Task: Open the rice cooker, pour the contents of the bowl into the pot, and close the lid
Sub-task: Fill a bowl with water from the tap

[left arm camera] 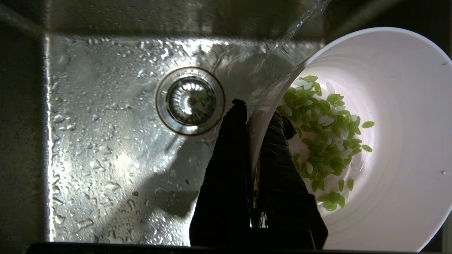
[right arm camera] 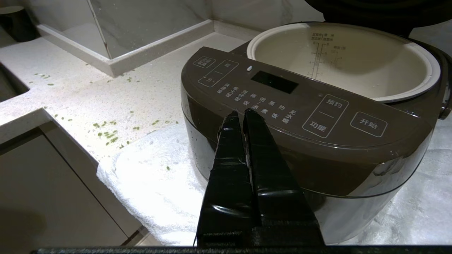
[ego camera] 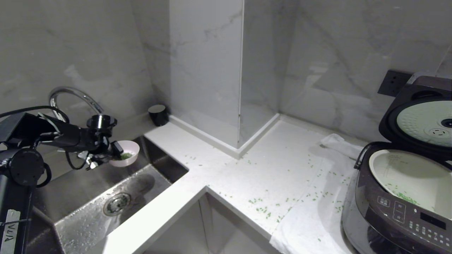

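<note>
At the left of the head view, your left gripper (ego camera: 113,151) is clamped on the rim of the small pale pink bowl (ego camera: 126,152), one finger inside and one outside, holding it over the wet steel sink (ego camera: 88,197). The chopped green contents (left arm camera: 323,141) lie in the bowl. You are in the carrying step; the lid is already up. Next you must cross the white stone counter (ego camera: 219,169) toward the right. That span looks open; mind the curved chrome tap (ego camera: 70,95) behind the bowl and the sink's edge. At the right edge stands the dark brown-grey rice cooker (ego camera: 399,208), its white pot (ego camera: 406,169) exposed, hinged lid (ego camera: 420,120) raised behind. Your right gripper (right arm camera: 240,114), fingers together and empty, sits just before the cooker's panel.
</note>
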Controlling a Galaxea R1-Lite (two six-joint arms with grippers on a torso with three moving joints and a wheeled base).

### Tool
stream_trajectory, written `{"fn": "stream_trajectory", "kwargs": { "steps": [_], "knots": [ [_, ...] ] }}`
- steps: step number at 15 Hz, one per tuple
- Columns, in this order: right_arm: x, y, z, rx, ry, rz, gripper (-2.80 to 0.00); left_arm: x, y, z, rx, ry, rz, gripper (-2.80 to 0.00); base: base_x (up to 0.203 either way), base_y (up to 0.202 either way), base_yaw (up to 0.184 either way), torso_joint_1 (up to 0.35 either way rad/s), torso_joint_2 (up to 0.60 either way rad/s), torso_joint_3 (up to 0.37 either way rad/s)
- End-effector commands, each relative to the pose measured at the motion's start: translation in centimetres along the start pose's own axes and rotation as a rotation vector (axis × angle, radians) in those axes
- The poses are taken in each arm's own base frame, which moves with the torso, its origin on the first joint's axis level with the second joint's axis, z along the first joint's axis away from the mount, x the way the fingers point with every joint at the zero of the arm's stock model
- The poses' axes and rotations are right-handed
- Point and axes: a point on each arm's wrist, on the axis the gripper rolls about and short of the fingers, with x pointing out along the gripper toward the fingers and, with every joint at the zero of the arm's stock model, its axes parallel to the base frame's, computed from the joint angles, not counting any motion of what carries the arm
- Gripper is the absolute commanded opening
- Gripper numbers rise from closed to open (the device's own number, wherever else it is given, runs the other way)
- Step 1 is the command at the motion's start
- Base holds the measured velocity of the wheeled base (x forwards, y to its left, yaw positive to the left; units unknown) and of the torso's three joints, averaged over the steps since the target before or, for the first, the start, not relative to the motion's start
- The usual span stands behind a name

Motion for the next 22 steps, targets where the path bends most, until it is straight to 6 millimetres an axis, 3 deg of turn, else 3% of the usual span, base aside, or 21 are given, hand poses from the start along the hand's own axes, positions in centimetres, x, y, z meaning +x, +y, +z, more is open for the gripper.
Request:
{"fn": "stream_trajectory", "kwargs": {
  "steps": [1, 3, 7, 22],
  "knots": [
    [0.0, 0.0, 0.0, 0.0, 0.001, 0.002, -2.8, 1.9, 1.9, 0.6, -0.034, 0.003, 0.044, -2.8, 0.0, 0.0, 0.0, 0.0, 0.0, 0.0],
    [0.0, 0.0, 0.0, 0.0, 0.001, 0.001, -2.8, 2.5, 3.2, 1.5, -0.056, -0.006, 0.064, -2.8, 0.0, 0.0, 0.0, 0.0, 0.0, 0.0],
    [0.0, 0.0, 0.0, 0.0, 0.001, 0.0, -2.8, 3.8, 3.5, 3.2, -0.133, -0.059, 0.058, -2.8, 0.0, 0.0, 0.0, 0.0, 0.0, 0.0],
    [0.0, 0.0, 0.0, 0.0, 0.001, 0.001, -2.8, 3.9, 2.3, 2.5, -0.23, -0.003, 0.026, -2.8, 0.0, 0.0, 0.0, 0.0, 0.0, 0.0]
  ]
}}
